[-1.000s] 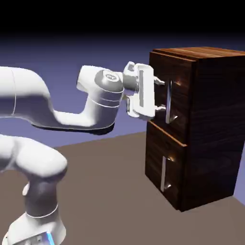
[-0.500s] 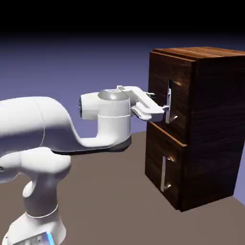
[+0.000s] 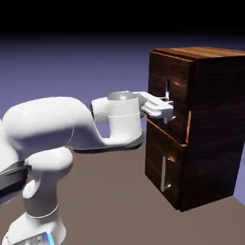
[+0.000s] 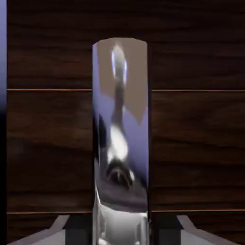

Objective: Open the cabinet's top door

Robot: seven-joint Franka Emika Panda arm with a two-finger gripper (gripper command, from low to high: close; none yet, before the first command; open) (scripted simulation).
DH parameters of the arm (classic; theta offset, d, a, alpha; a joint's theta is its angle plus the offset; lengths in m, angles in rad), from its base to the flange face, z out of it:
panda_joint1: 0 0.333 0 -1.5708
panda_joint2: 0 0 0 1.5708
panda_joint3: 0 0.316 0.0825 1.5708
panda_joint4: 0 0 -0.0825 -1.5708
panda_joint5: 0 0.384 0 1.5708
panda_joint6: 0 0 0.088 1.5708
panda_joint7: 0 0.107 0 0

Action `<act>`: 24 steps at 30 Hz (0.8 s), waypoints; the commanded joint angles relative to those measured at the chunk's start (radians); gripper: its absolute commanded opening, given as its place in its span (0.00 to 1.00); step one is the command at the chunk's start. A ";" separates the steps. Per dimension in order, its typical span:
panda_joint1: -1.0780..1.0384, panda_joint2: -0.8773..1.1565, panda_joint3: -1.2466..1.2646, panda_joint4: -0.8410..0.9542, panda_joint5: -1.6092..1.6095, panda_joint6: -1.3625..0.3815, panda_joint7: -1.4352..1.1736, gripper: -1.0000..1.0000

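brown tabletop [image 3: 105, 191] — dull, matte-looking | backdrop [image 3: 72, 62] — blue-violet, fading to black at top

The hand hides part of the top door's long silver handle [image 3: 168, 88].

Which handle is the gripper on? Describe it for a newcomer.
Find the tall dark-brown wood-grain cabinet. On its upper door stands a long vertical silver bar handle. Unlike the lower handle, this one sits between the gripper's fingertips.

Tool [image 4: 122, 230] closer to top door [image 3: 182, 69], now closed on bar handle [image 4: 122, 129]; arm [image 3: 52, 119] shifted toward exterior view's right.
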 commanded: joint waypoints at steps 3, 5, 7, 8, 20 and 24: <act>-0.052 -0.014 0.109 -0.080 0.113 -0.121 -0.009 0.00; -0.071 -0.023 0.181 -0.124 0.192 -0.203 -0.014 0.00; -0.078 -0.029 0.254 -0.159 0.273 -0.285 -0.015 0.00; -0.078 -0.029 0.290 -0.173 0.314 -0.327 -0.015 0.00; 0.038 0.131 0.700 -0.180 0.833 -0.817 0.080 0.00; 0.076 0.262 0.812 -0.112 1.006 -0.970 0.142 0.00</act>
